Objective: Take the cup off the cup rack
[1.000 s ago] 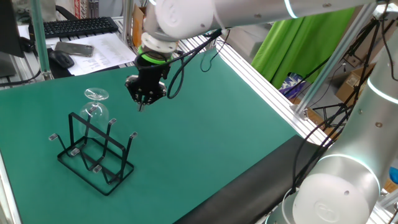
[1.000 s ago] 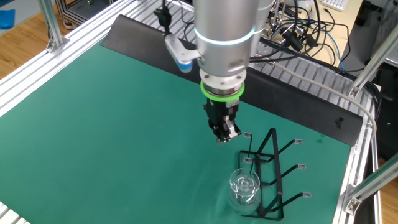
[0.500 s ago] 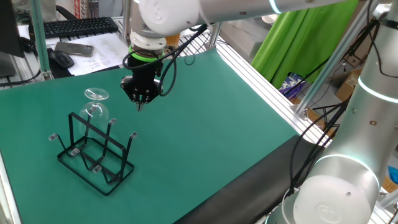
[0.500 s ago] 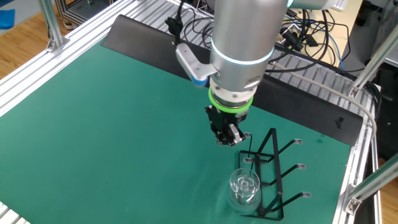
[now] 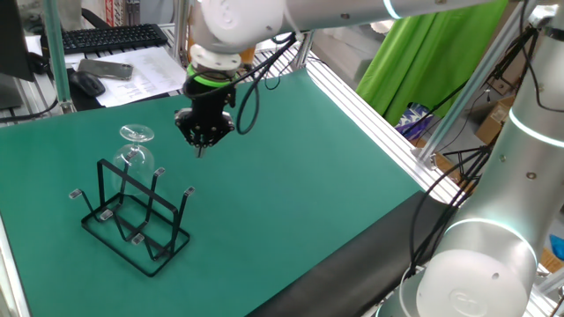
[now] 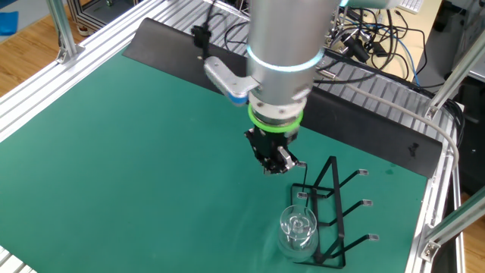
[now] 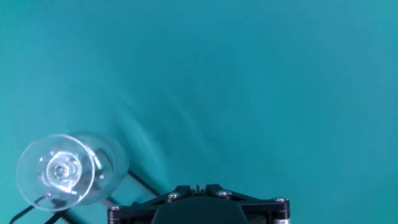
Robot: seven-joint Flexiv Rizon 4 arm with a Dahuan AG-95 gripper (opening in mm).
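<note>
The cup [image 5: 136,148] is a clear stemmed glass hanging upside down on a far prong of the black wire cup rack [image 5: 134,217], its round foot on top. It also shows in the other fixed view [image 6: 297,229] at the near end of the rack [image 6: 335,203]. In the hand view the cup [image 7: 63,172] is at the lower left, seen foot-on, with a piece of rack wire [image 7: 140,182] beside it. My gripper [image 5: 200,150] hangs above the green mat to the right of the cup, apart from it, fingers together and empty. It also shows in the other fixed view [image 6: 274,167] and the hand view [image 7: 198,186].
A keyboard [image 5: 113,37], a mouse [image 5: 87,83] and papers lie on the desk beyond the mat's far edge. Aluminium rails [image 5: 370,95] border the mat. Cables [image 6: 371,45] lie behind the mat in the other fixed view.
The gripper has stayed almost in place beside the cup, shifting only slightly sideways, while the wrist above it turned. Cup and rack have not moved.
</note>
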